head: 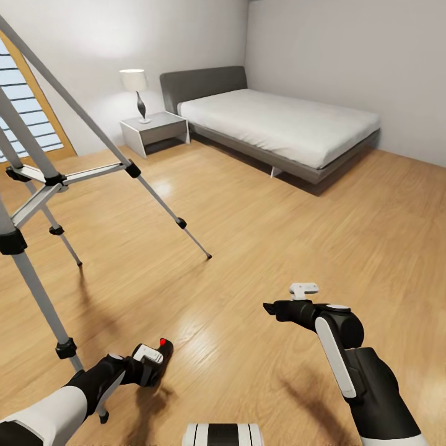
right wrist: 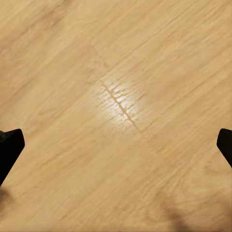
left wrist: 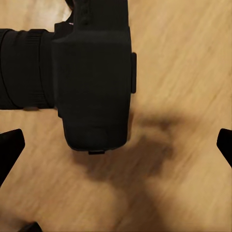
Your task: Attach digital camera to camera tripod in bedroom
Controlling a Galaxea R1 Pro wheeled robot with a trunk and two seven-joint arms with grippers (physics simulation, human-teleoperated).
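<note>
The bedroom is seen with white walls, a grey bed (head: 279,124) with a white mattress along the far wall, and a white nightstand (head: 155,131) carrying a lamp (head: 136,93) beside it. The light wood floor (head: 279,248) is glossy and bare, so anything dropped on it would likely slide and be knocked hard. The camera tripod (head: 43,179) is stood at the near left part of the floor, its silver legs splayed; its head is cut off above. The left claw (head: 155,362) is held low over the floor beside the nearest tripod leg, and the digital camera (left wrist: 92,82) is seen hard against it, red button up; whether it is clamped cannot be told. The camera is judged rigid, light and fragile at the lens, best taken by the boxy body. The right claw (head: 282,306) is held spread apart and empty over bare floor.
</note>
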